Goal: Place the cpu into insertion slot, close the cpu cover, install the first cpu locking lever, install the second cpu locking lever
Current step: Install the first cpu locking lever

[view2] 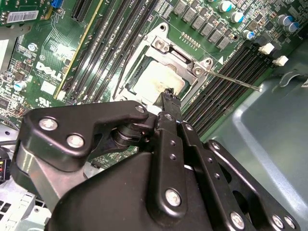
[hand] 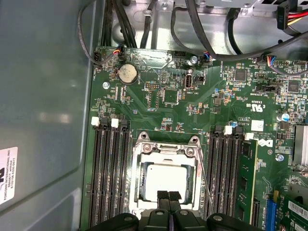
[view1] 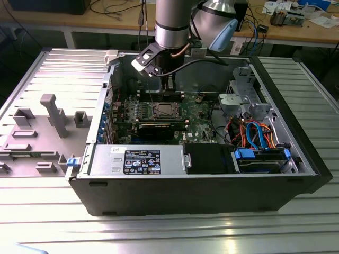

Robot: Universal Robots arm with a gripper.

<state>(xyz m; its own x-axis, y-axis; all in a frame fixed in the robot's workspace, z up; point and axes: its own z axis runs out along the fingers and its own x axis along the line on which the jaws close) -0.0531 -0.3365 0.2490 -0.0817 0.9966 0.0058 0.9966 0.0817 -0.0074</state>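
The cpu (hand: 166, 179) lies flat in the insertion slot (hand: 144, 190) on the green motherboard, its pale grey top stained in the middle. The cpu cover (hand: 166, 149) lies down around it as a silver frame. A thin lever rod (view2: 236, 80) sticks out slantwise from one corner of the socket, and runs along the socket's side as a thin wire (hand: 206, 185) in the first wrist view. My gripper (hand: 168, 195) hangs just over the socket's edge with its black fingers pressed together and nothing between them. In the exterior view my gripper (view1: 168, 84) is above the socket (view1: 164, 110).
Rows of black memory slots (hand: 108, 173) flank the socket on both sides. The open case has a grey side wall (hand: 43, 96), cables (hand: 211, 29) behind the board, and a drive cage with orange and blue cables (view1: 254, 132) at the exterior view's right. A long black card (view1: 161, 128) lies below the socket.
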